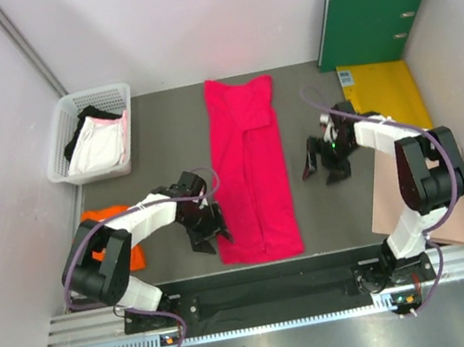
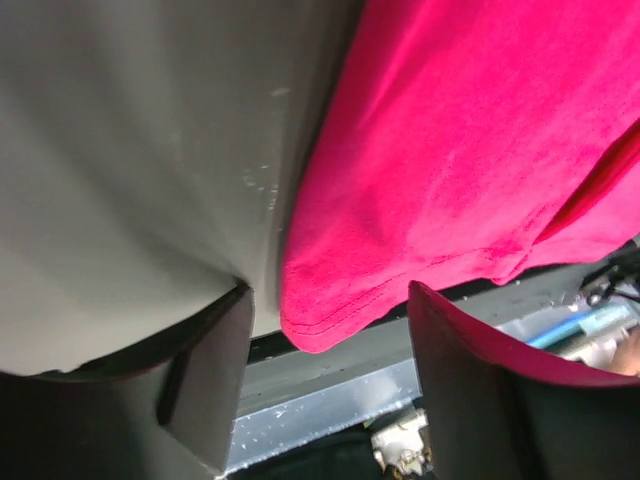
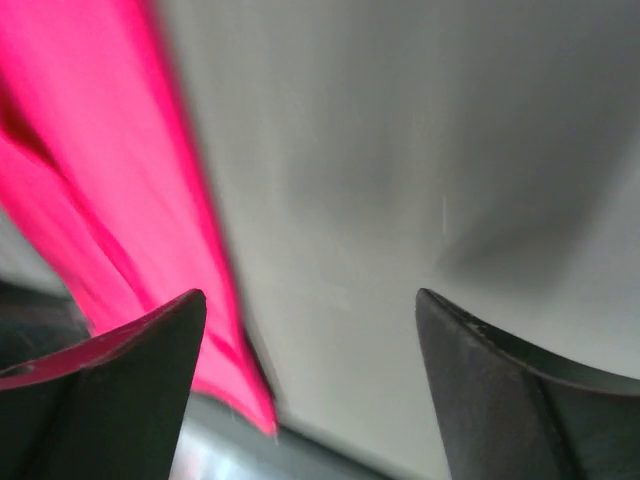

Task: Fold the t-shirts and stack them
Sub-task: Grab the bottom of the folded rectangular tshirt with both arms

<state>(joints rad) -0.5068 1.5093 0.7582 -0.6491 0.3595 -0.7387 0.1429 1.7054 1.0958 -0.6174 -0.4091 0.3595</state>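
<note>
Gaping wide, the left gripper (image 1: 211,236) straddles the near-left corner of the magenta t-shirt (image 1: 251,165). Right gripper (image 1: 324,166), jaws spread too, hovers over the table (image 1: 163,141) at the shirt's three o'clock. Orange folded t-shirt (image 1: 106,215) lies out at eight o'clock.

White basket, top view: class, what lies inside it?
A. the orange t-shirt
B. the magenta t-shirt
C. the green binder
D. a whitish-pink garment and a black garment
D: the basket at the far left holds a whitish-pink garment and a black garment, while the magenta t-shirt and the orange t-shirt lie outside it on the table.
</note>
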